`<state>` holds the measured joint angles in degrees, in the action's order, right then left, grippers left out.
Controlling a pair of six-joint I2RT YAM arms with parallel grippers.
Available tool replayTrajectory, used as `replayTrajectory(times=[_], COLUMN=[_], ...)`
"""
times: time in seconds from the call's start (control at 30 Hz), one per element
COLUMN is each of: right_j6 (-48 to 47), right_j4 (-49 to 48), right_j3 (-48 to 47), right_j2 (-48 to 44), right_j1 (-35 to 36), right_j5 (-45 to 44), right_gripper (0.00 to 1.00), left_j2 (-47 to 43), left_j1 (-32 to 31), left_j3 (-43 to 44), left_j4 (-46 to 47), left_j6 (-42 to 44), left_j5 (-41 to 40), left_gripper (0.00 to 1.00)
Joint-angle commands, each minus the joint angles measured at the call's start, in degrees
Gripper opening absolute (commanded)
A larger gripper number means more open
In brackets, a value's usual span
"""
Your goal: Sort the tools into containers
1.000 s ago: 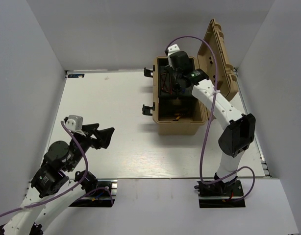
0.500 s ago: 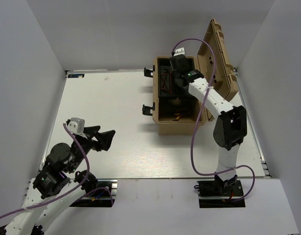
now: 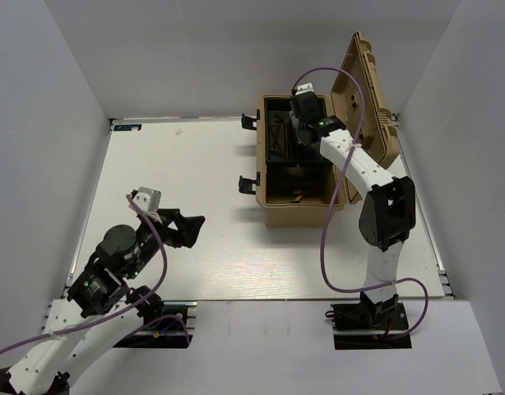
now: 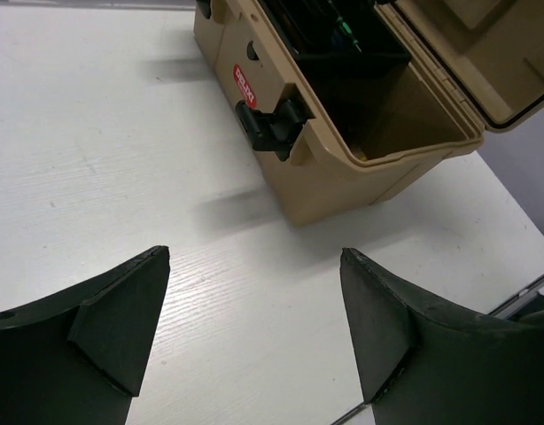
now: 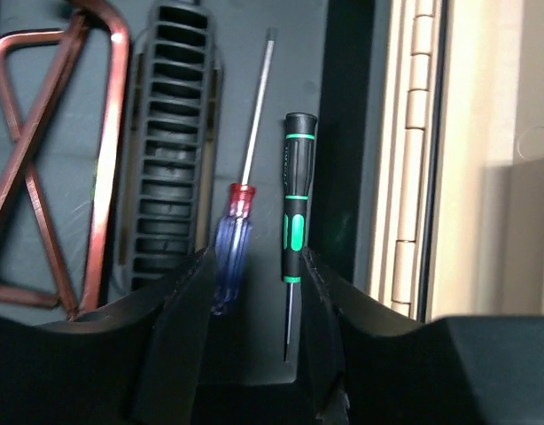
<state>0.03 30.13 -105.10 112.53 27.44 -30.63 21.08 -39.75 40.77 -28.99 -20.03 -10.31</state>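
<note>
The open tan toolbox [image 3: 306, 212] stands at the back right of the table. My right gripper [image 3: 300, 130] reaches down into its black upper tray. In the right wrist view a screwdriver with a blue and red handle [image 5: 229, 252] and a black and green screwdriver [image 5: 295, 204] lie side by side in the tray. My right gripper [image 5: 254, 279] is open just above them and holds nothing. My left gripper [image 3: 191, 229] is open and empty over the bare table [image 4: 121, 159], facing the toolbox [image 4: 325, 181]. The pliers are not visible.
The toolbox lid [image 3: 369, 90] stands upright on the box's right side, its hinge [image 5: 414, 142] beside the tray. Thin reddish-brown bars [image 5: 42, 168] and a ribbed black divider [image 5: 170, 150] lie left of the screwdrivers. Black latches [image 4: 272, 124] stick out of the box's left wall.
My left arm has swung forward and right toward the toolbox. My right gripper has shifted toward the lid side of the box.
</note>
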Motion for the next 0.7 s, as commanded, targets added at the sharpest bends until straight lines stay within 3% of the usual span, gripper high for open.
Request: replayTrajectory(times=[0.0,0.03,0.07,0.1,0.13,0.2,0.23,0.27,0.3,0.43,0.47,0.53,0.57,0.67], right_j6=[0.76,0.24,-1.51,-3.18,-8.68,-11.45,-11.20,-10.59,-9.19,-5.92,-5.83,-6.36,-6.62,-7.15], right_j4=[0.72,1.15,1.86,1.95,1.86,2.47,3.70,4.06,3.89,2.22,1.78,-0.07,-1.38,-3.75], right_j3=[-1.34,-1.34,-0.29,0.68,2.34,4.02,2.89,1.49,0.00,-4.23,-4.93,-7.22,-8.36,-9.86], right_j2=[-5.82,-7.66,-8.89,-11.60,-14.94,-19.60,-20.15,-20.59,-21.90,-23.93,-24.72,-26.56,-27.01,-28.94], right_j1=[0.33,0.16,0.07,0.07,0.07,0.07,0.16,0.07,0.07,-0.46,-0.55,-1.68,-2.39,-3.62], right_j5=[3.29,7.39,16.91,22.84,40.39,50.54,57.63,58.75,58.58,39.19,31.15,25.30,19.35,10.73], right_gripper=[0.40,0.32,0.22,0.00,0.00,0.00,0.00,0.00,0.00,0.00,0.00,0.00,0.00,0.00], left_j2=[2.38,3.08,4.48,5.37,6.33,9.74,11.16,12.48,13.80,19.42,22.13,24.70,26.80,28.83], left_j1=[0.11,0.11,0.11,0.11,0.11,0.11,0.11,0.11,0.11,0.11,0.11,0.11,0.11,0.11], left_j3=[1.41,1.94,1.94,1.94,2.55,3.08,3.69,4.48,5.01,5.72,6.59,8.26,9.05,9.59], left_j4=[2.18,2.19,2.88,3.76,3.77,5.34,6.22,6.23,7.53,10.71,11.23,11.24,11.76,12.38], left_j6=[-0.45,-0.45,-0.45,-0.45,-0.45,0.08,0.08,0.08,0.08,0.08,0.08,0.70,1.22,1.84], left_j5=[1.69,1.69,2.30,2.31,2.83,3.45,4.15,4.15,4.15,4.25,4.24,4.24,4.24,4.86], left_gripper=[0.88,0.88,0.86,0.84,0.74,0.52,0.20,0.05,0.00,0.00,0.16,0.33,0.50,0.64])
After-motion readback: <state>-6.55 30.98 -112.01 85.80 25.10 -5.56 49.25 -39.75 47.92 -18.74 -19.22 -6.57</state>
